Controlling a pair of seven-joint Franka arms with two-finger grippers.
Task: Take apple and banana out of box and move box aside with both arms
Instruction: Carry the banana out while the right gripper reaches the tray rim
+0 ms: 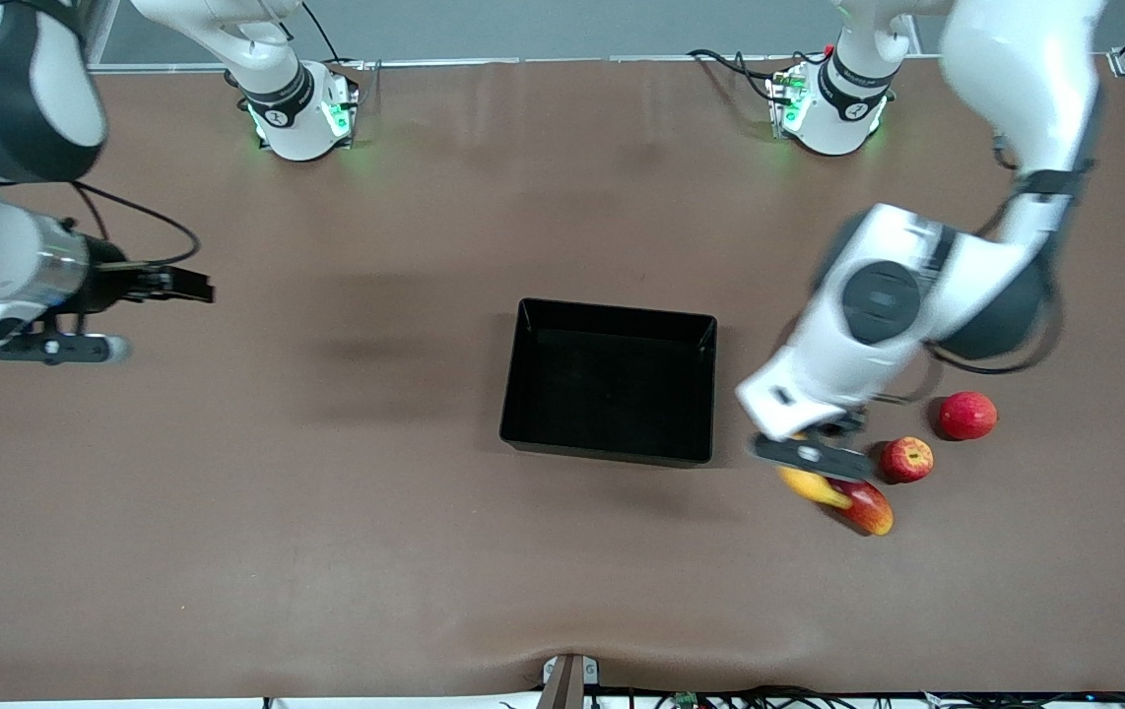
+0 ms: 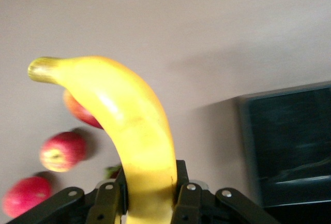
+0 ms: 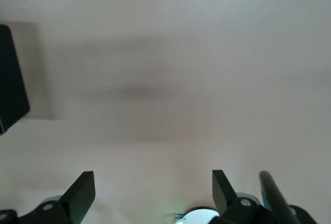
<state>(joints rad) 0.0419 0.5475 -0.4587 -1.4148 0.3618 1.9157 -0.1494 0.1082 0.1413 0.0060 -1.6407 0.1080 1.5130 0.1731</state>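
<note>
My left gripper (image 1: 807, 455) is shut on the curved yellow banana (image 1: 812, 486) and holds it well above the table, between the black box (image 1: 612, 384) and the apples. In the left wrist view the fingers (image 2: 106, 203) clamp the banana (image 2: 129, 125) near one end. A red apple with yellowish streaks (image 1: 907, 459) lies beside the gripper and also shows in the left wrist view (image 2: 62, 151). The box is empty. My right gripper (image 1: 178, 286) is open and empty over bare table toward the right arm's end, with its fingers (image 3: 83, 190) spread wide.
A second red apple (image 1: 967, 416) lies farther from the front camera than the streaked one. A red-yellow mango (image 1: 870, 508) lies partly under the banana's end. The box's corner (image 3: 10, 79) shows in the right wrist view.
</note>
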